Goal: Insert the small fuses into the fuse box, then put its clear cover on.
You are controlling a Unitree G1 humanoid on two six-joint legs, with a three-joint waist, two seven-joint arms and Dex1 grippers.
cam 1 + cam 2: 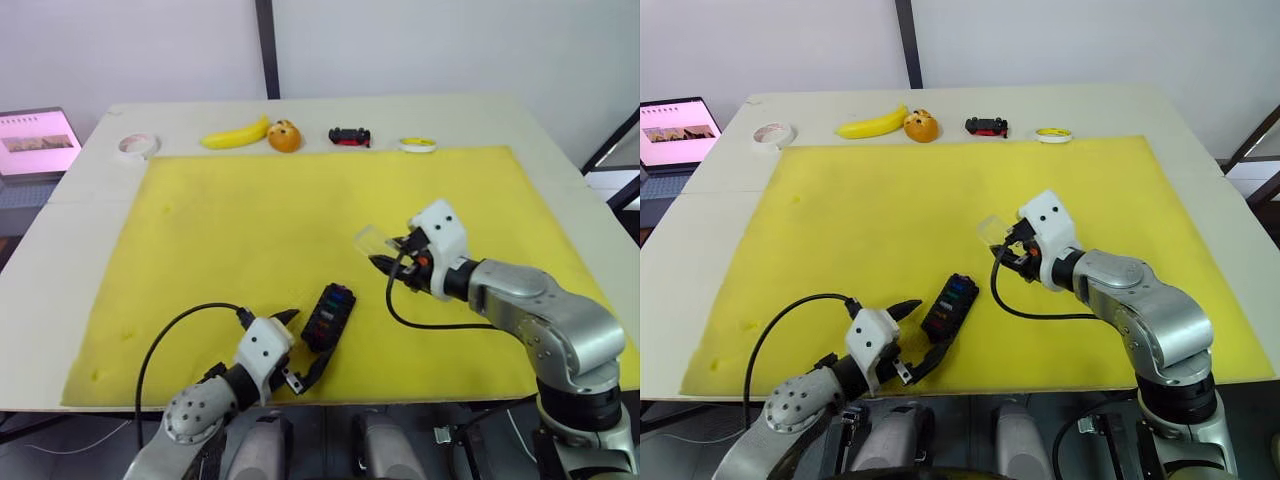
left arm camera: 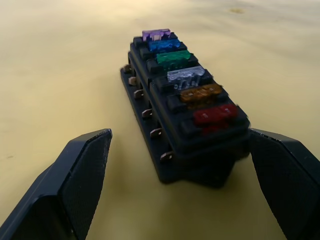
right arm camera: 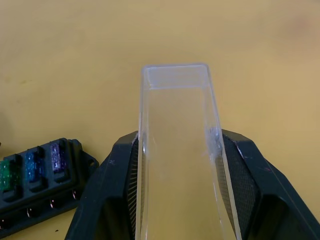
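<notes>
A white table (image 1: 60, 240) was seen covered over most of its top by a yellow mat (image 1: 250, 230). Along the table's far edge a tape roll (image 1: 137, 146), a banana (image 1: 236, 134), an orange (image 1: 285, 136), a toy car (image 1: 350, 136) and a yellow-rimmed roll (image 1: 418, 144) were lined up, and a laptop (image 1: 35, 142) was seen off the far left corner. The fuse box (image 1: 329, 316) was found lying on the mat near the table's near edge, with the small fuses (image 2: 185, 85) seated in a row along its top: purple, blue, green, grey, brown, red. The left gripper (image 1: 303, 350) was placed at the box's near end, its fingers (image 2: 82, 170) held wide apart, the box between them untouched. The clear cover (image 3: 177, 150) was held above the mat, just to the right of the box, clamped between the fingers of the right gripper (image 1: 385, 262)
</notes>
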